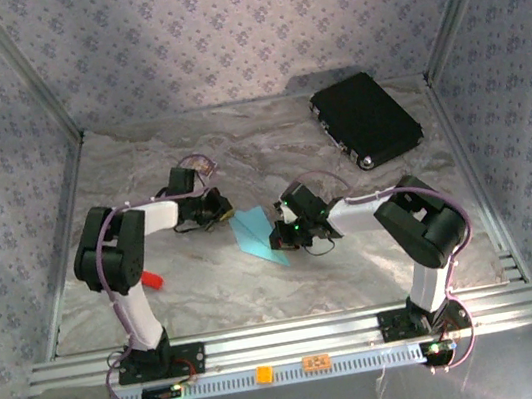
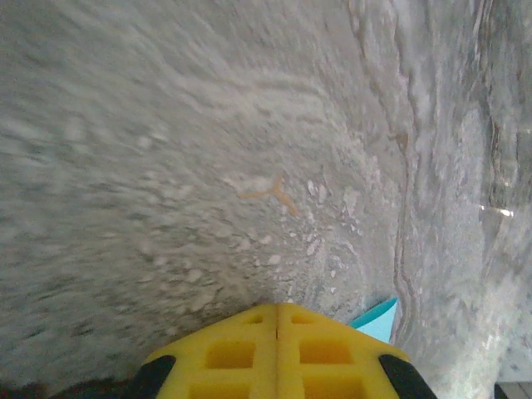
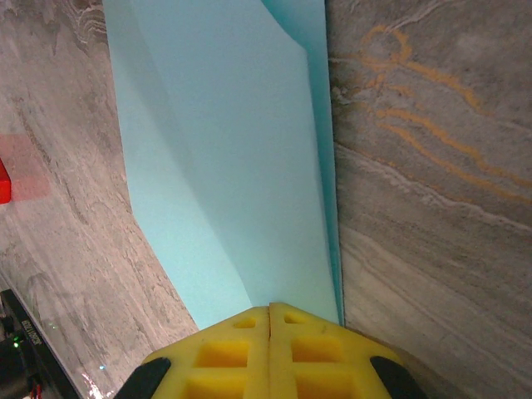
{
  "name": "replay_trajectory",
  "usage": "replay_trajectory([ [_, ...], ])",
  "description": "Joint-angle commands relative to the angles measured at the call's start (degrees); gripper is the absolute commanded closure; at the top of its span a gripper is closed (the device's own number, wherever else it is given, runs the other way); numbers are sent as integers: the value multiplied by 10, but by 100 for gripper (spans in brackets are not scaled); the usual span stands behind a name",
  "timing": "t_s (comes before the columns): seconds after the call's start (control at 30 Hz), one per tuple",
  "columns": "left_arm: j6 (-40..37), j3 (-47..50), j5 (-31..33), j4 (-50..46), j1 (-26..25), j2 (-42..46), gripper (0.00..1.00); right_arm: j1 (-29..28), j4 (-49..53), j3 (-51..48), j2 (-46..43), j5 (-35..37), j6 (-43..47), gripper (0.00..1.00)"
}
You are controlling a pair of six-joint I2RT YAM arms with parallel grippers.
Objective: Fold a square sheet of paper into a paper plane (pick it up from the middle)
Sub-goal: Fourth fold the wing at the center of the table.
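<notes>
Top external first: we see the folded blue paper (image 1: 254, 234) lying on the marble table (image 1: 358, 266) between the two arms, its long axis running from upper left down to lower right. The left gripper (image 1: 215, 210) sits at its far upper end and the right gripper (image 1: 287, 239) at its near lower end, both touching it or just about.

Left wrist: the yellow fingers (image 2: 241, 353) are pressed together with nothing between them, and a corner of the paper pokes out just to their right.

Right wrist: the fingers are closed too, tips at the paper's narrow end. The sheet stretches straight ahead of them, one flap slightly lifted. So we'd say the right arm is lined up along the length and better placed for the next press.
</notes>
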State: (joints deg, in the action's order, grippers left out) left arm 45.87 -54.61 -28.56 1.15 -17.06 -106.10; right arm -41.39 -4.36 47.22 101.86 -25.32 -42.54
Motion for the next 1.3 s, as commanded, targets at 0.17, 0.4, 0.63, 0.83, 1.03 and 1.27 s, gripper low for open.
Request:
replay_trajectory([
  [0.17,-8,19,20,-22,-21,94,93,-3,109,-13,21,26,10,100],
  [0.4,-4,38,3,2,-89,43,95,-2,106,-13,21,26,9,100],
  [0.63,-3,31,10,3,-95,-11,99,-3,108,-2,16,16,13,100],
  [0.83,-13,47,22,-15,-94,-16,100,-6,115,48,-2,-5,29,100],
  [1.03,-14,62,19,-6,-93,-20,100,-14,121,118,45,-14,37,100],
  [1.27,-14,59,22,-6,-94,-19,100,-9,152,170,102,-10,51,100],
])
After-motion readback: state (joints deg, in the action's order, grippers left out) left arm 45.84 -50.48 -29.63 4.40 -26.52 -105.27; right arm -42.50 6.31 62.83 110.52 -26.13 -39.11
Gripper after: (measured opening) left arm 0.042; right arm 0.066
